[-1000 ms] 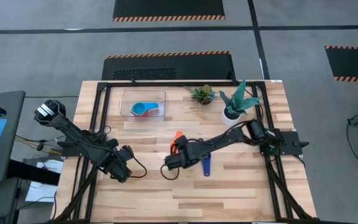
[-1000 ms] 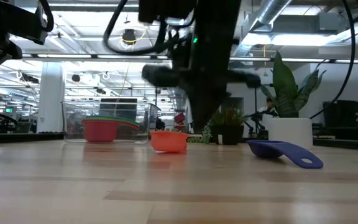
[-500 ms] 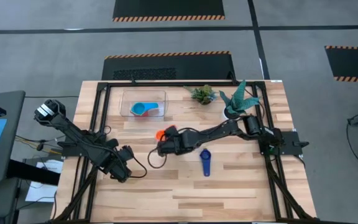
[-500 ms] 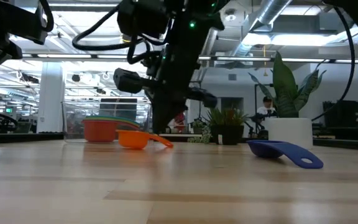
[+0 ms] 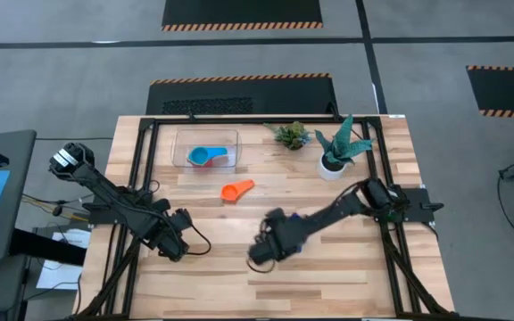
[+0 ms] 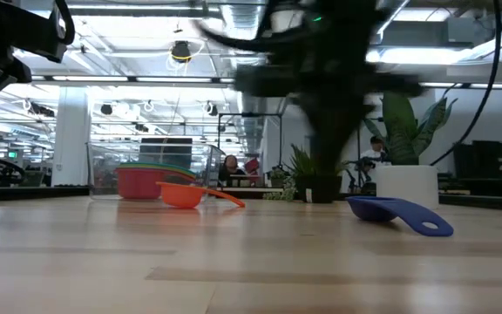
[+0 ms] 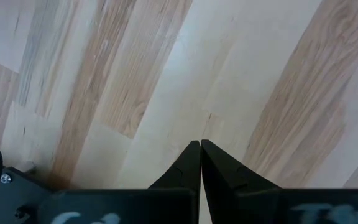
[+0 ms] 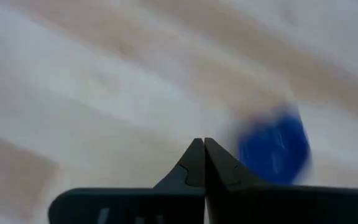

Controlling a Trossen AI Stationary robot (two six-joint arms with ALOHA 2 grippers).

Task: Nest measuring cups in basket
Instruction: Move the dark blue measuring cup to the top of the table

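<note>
The clear basket (image 5: 205,149) stands at the table's far left and holds nested cups. A light blue cup (image 5: 201,157) shows on top of them from above, and a red cup (image 6: 141,183) shows through the wall. The orange cup (image 5: 236,190) rests on its base on the bare wood in front of the basket, its handle pointing right. The dark blue cup (image 6: 399,215) lies mouth up; my right arm covers it in the high view. My right gripper (image 5: 259,255) is shut, above the table's middle, with the dark blue cup (image 8: 273,148) just beyond its tips. My left gripper (image 5: 177,242) is shut, over the near left.
A white pot with a green plant (image 5: 335,153) and a small succulent (image 5: 291,135) stand at the far right. Bare wood (image 5: 328,276) stretches along the near edge. Black frame rails (image 5: 141,178) run along both sides of the table.
The orange cup slid along the table toward the left and the basket with my right gripper beside it, and it now stands alone. My right gripper then swung quickly away toward the near edge, past the dark blue cup, which stayed in place.
</note>
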